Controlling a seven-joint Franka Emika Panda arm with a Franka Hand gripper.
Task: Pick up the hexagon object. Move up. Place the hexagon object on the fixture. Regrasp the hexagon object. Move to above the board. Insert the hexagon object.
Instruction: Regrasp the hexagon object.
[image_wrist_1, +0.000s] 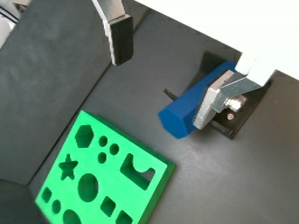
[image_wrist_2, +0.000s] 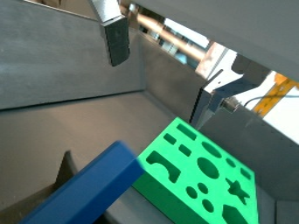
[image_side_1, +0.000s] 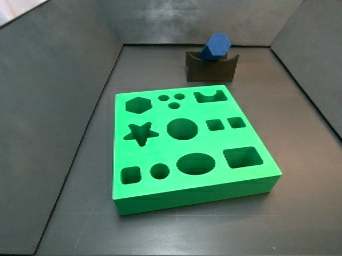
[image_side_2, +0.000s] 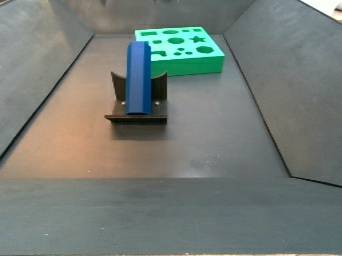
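Note:
The hexagon object, a long blue bar (image_side_1: 217, 45) (image_side_2: 139, 72), rests on the dark fixture (image_side_1: 211, 67) (image_side_2: 136, 105) and leans up out of it, beyond the far edge of the green board (image_side_1: 187, 145) (image_side_2: 181, 50). Neither side view shows the gripper. In both wrist views the gripper (image_wrist_1: 167, 74) (image_wrist_2: 163, 74) is open, its silver fingers (image_wrist_1: 117, 39) (image_wrist_2: 117, 42) spread wide with nothing between them. It hangs well above the floor, looking down on the bar (image_wrist_1: 187, 109) (image_wrist_2: 93, 188), the fixture (image_wrist_1: 225, 129) and the board (image_wrist_1: 100, 171) (image_wrist_2: 198, 171).
Sloping grey walls (image_side_1: 60, 60) (image_side_2: 267, 60) enclose the dark floor (image_side_2: 174, 190) on all sides. The board lies a short gap from the fixture, with its many shaped holes facing up.

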